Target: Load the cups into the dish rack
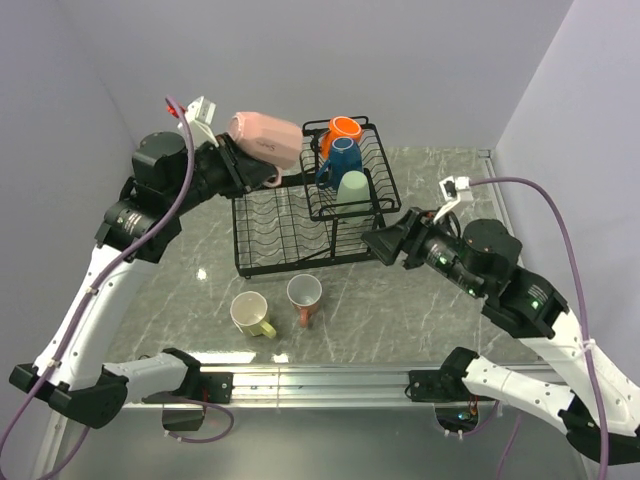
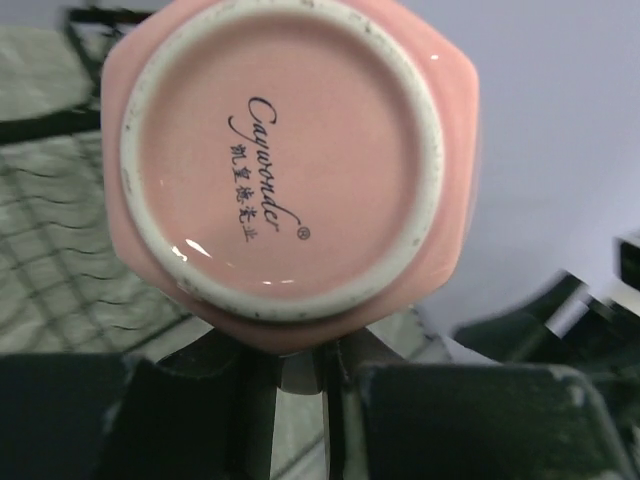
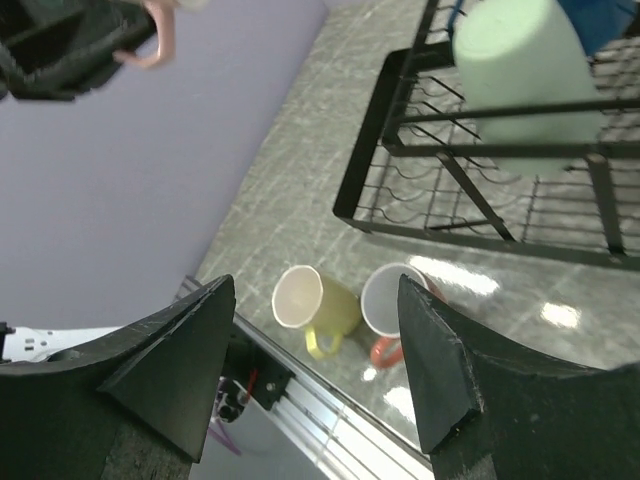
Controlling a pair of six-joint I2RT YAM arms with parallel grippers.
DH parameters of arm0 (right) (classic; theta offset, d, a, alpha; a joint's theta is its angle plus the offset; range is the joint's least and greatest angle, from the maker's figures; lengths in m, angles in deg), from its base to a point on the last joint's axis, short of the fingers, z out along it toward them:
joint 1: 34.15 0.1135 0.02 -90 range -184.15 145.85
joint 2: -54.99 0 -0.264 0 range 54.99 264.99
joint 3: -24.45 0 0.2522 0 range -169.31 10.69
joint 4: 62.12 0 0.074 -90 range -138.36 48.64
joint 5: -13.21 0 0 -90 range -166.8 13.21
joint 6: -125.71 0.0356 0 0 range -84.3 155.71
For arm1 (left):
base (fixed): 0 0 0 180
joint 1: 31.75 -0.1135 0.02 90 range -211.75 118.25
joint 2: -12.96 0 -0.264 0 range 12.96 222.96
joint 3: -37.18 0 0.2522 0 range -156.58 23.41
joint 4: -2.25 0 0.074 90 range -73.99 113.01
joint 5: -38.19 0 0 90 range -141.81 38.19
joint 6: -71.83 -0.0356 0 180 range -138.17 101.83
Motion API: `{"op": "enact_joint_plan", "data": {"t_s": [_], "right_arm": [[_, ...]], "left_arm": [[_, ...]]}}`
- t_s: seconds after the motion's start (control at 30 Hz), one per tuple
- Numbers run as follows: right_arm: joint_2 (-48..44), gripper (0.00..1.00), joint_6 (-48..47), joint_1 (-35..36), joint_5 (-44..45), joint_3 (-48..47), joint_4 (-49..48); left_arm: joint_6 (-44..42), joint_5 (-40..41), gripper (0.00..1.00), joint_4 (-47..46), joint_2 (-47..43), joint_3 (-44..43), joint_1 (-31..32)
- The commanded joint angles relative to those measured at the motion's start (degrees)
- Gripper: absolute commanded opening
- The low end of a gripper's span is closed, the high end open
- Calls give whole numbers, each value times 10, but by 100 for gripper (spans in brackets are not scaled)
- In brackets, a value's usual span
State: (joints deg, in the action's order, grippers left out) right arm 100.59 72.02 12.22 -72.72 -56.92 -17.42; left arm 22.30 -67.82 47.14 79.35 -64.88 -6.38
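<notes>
The left claw is clenched on the pink mug and holds it on its side in the air, above the upper left edge of the dish rack. The wrist view looks straight at its base: glossy glaze, a faceted outer wall, a rough pale foot ring and a printed script mark. Exactly where the fingers pinch it is hidden under the mug.

The right claw is spread wide with nothing in it, high at the rack's right side.

The rack is thin black wire. The raised basket carries the orange mug, the blue mug and the pale green mug, which sits mouth down with a matte look. On the lower tray the wavy plate slots are bare.

In front of the rack, the yellow mug and the salmon mug stand just beside each other on the table, a shiny grey veined marble pattern. Plain lilac walls close in around it.

In the right wrist view the blue mug is cut off at the upper right.
</notes>
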Motion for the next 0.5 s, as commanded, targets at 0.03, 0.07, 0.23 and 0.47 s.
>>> {"op": "enact_joint_plan", "data": {"t_s": [0.03,0.07,0.23,0.47], "right_arm": [[-39,73,-7,2,36,-2,53],[-45,73,-7,2,39,5,67],[-82,72,-8,2,58,16,109],[-120,71,-2,2,93,12,181]], "left_arm": [[-86,217,0,44,15,-36,-1],[-91,239,0,44,26,-23,-1],[-136,275,0,15,89,5,-2],[-182,283,0,-28,191,22,-10]]}}
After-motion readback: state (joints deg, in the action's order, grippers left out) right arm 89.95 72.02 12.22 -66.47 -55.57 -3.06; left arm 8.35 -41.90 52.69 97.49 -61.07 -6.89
